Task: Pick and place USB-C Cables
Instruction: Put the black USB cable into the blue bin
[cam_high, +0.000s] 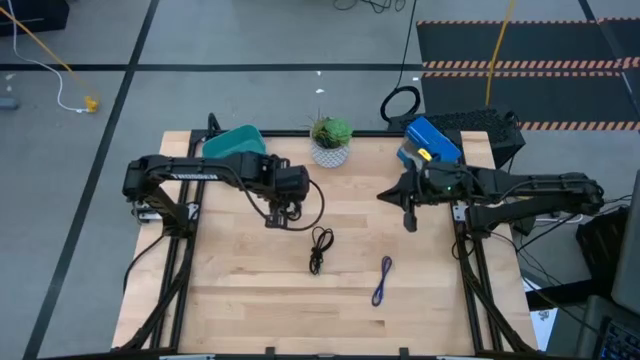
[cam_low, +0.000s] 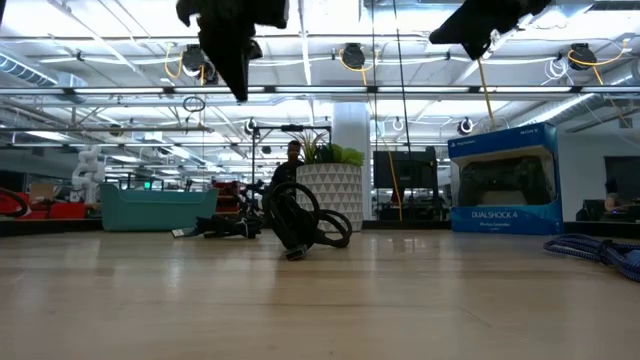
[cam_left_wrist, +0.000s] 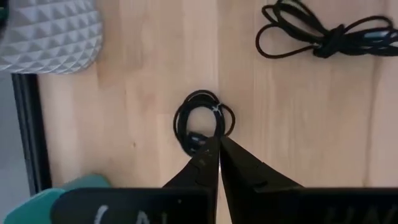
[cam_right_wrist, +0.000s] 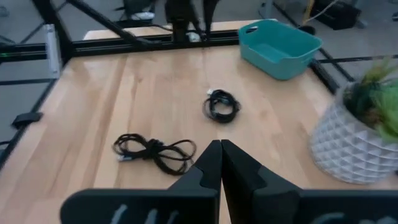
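Observation:
The round black coil (cam_left_wrist: 202, 121) lies flat on the wood, also seen in the right wrist view as the round coil (cam_right_wrist: 221, 106). My left gripper (cam_left_wrist: 217, 146) hangs shut above it, well off the table as the left gripper (cam_low: 238, 70) shows. The long-loop black cable (cam_high: 318, 248) lies near the table's middle, with the purple-blue cable (cam_high: 382, 280) to its right. My right gripper (cam_high: 408, 215) is shut and raised toward the table's right, touching nothing.
A teal bin (cam_high: 235, 142) stands at the far left, a potted plant in a white pot (cam_high: 330, 142) at the far middle, and a blue box (cam_high: 430, 140) at the far right. Bare wood spans the near half around the cables.

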